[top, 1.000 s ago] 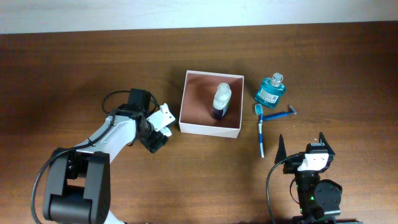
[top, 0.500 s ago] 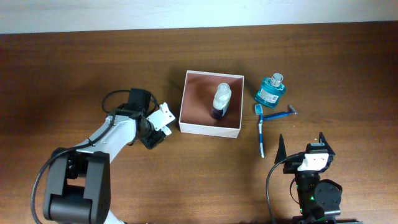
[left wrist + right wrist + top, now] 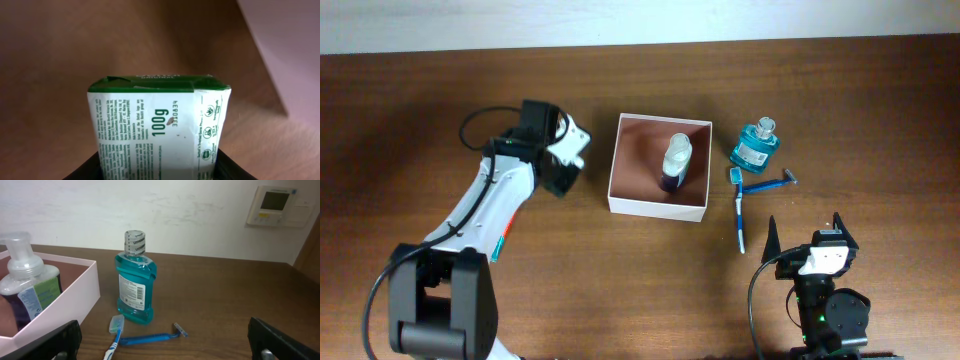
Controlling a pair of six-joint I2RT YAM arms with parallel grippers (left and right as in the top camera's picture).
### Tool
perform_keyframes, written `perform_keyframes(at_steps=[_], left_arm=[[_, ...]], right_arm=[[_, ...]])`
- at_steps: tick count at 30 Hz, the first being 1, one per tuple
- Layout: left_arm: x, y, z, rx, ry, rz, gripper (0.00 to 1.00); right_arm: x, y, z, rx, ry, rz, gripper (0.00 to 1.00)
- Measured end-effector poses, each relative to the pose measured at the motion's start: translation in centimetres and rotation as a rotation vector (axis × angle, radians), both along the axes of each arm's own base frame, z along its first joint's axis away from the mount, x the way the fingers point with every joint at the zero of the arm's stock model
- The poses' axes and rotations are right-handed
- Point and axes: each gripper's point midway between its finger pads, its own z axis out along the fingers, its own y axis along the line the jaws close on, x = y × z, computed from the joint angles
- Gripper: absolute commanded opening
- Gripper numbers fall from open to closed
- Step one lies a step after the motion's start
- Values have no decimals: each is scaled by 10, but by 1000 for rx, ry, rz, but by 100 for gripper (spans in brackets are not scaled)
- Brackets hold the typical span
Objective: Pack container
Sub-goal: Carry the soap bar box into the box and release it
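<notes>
Square container (image 3: 656,208) — slightly skewed — opens straight upward.

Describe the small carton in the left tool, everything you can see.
The carton is a small, apparently cardboard box: white faces with green fine print, "100g", a code and round icons, and a green end flap creased at one corner. The left tool clamps it from both sides, dark fingers on its flanks. It is held left of the container, apart from it.

Square white container (image 3: 659,208), reddish-brown inside, sits open-topped mid-table holding a bottle (image 3: 674,162)
</notes>
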Motion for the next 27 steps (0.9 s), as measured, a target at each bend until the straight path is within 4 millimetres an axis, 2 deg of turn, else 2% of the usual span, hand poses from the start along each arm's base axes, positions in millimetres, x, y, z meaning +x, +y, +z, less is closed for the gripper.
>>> perform_keyframes(at_steps=[3,5,8,10,19,23,27], left_arm=[[13,-2,27,-57,-58,106,2],[17,-5,48,-115,-101,194,2],[16,-14,75,-210,-143,307,1],[13,-25,86,-264,-152,353,1],[-5,-96,93,-379,-126,348,1],[-10,-117,96,-385,-146,353,1],[-8,-127,100,-401,-177,371,1]], right_arm=[[0,0,0,0,0,0,99],[0,0,0,1,0,0,99],[0,0,0,0,0,0,99],[0,0,0,1,0,0,99],[0,0,0,0,0,0,99],[0,0,0,0,0,0,98],[0,0,0,0,0,0,99]])
